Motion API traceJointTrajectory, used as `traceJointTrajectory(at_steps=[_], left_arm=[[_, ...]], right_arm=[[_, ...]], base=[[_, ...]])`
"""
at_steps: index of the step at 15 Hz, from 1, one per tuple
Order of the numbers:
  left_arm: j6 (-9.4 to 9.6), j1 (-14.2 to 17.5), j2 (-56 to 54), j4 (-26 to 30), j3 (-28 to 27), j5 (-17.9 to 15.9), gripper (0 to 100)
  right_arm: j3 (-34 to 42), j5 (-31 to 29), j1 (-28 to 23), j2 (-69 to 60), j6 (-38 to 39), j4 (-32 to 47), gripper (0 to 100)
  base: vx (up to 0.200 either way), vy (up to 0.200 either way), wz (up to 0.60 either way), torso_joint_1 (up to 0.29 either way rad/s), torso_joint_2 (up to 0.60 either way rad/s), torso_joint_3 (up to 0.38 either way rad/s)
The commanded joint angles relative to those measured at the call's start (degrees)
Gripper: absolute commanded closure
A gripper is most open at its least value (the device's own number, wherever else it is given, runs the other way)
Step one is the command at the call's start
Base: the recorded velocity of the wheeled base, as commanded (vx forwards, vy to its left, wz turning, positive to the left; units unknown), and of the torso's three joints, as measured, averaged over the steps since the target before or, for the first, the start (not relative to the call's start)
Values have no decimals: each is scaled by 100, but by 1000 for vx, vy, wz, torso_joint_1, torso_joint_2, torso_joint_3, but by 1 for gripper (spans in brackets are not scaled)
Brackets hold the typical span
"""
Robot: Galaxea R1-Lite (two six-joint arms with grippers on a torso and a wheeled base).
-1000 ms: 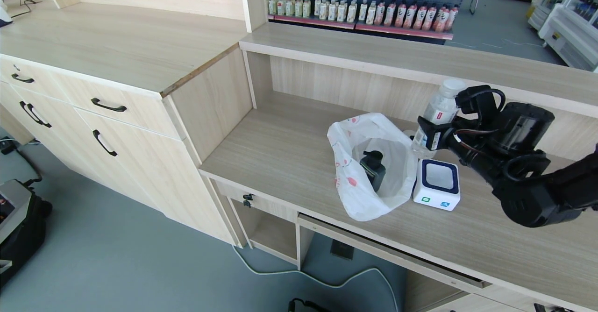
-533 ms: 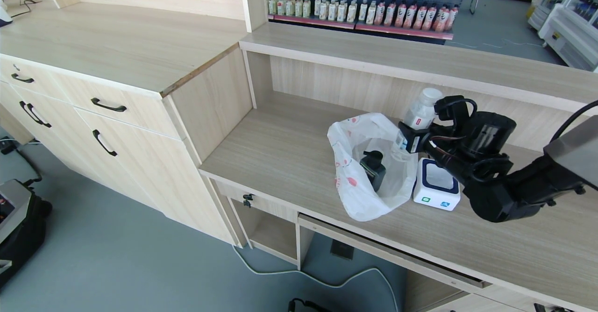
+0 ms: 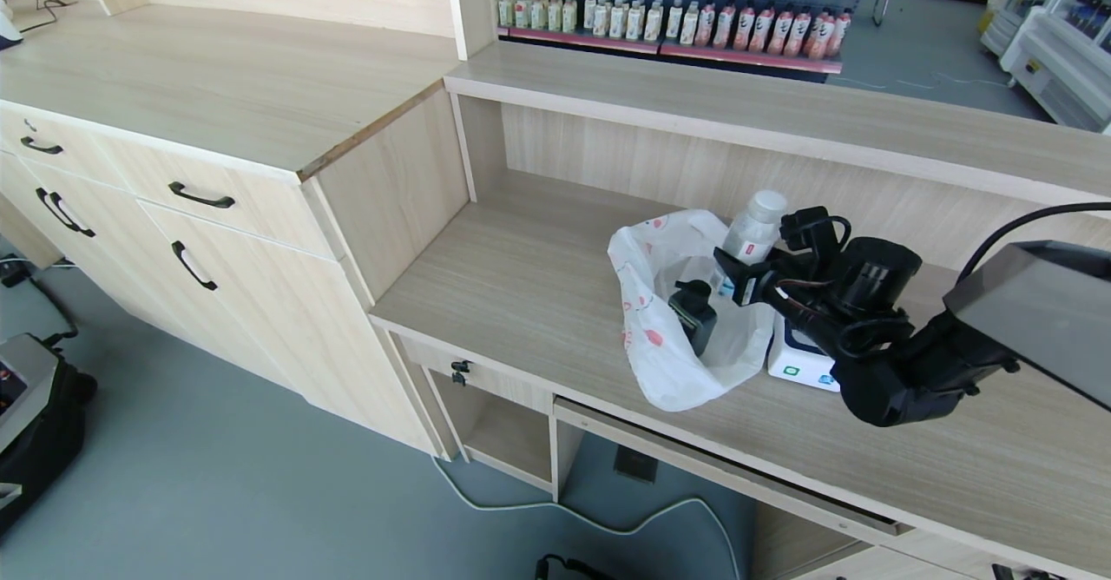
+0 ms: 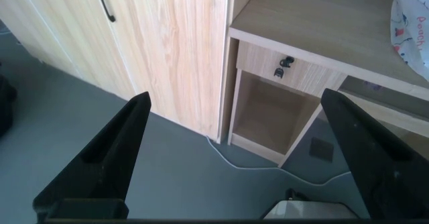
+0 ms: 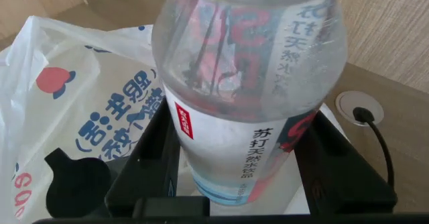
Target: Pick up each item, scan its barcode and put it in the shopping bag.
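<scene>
My right gripper (image 3: 753, 269) is shut on a clear water bottle (image 3: 751, 227) with a white cap and a red and white label, holding it upright over the far right rim of the white shopping bag (image 3: 660, 337). The right wrist view has the bottle (image 5: 248, 96) between the black fingers (image 5: 151, 163), with the bag (image 5: 74, 117) just beneath. A dark bottle (image 3: 693, 311) lies inside the bag. The white and blue scanner box (image 3: 797, 361) stands right of the bag, partly hidden behind my arm. My left gripper (image 4: 238, 150) hangs open above the floor, in front of the cabinet.
The bag and scanner stand on a low wooden counter (image 3: 538, 285) with a back wall and a higher ledge (image 3: 781, 111) behind. A taller cabinet (image 3: 217, 102) with drawers rises to the left. A cable grommet (image 5: 358, 108) sits in the counter beside the bottle.
My right arm has carried the water bottle leftward and lower, from above the scanner to over the bag's rim. The bag and the dark bottle have not shifted.
</scene>
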Motion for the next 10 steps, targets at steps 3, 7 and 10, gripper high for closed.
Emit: traceJointTrajectory(at_steps=[3, 7, 10], left_arm=[[-2, -1, -2, -4, 1, 1, 0], [-2, -1, -2, -4, 1, 1, 0], [-2, -1, -2, 5, 1, 1, 0]], right_arm=[[-205, 12, -26, 301, -6, -4, 100], [-196, 12, -44, 415, 20, 5, 100], [-196, 65, -79, 512, 20, -4, 100]], base=[[0, 0, 0, 0, 0, 0], [0, 0, 0, 0, 0, 0], [0, 0, 0, 0, 0, 0]])
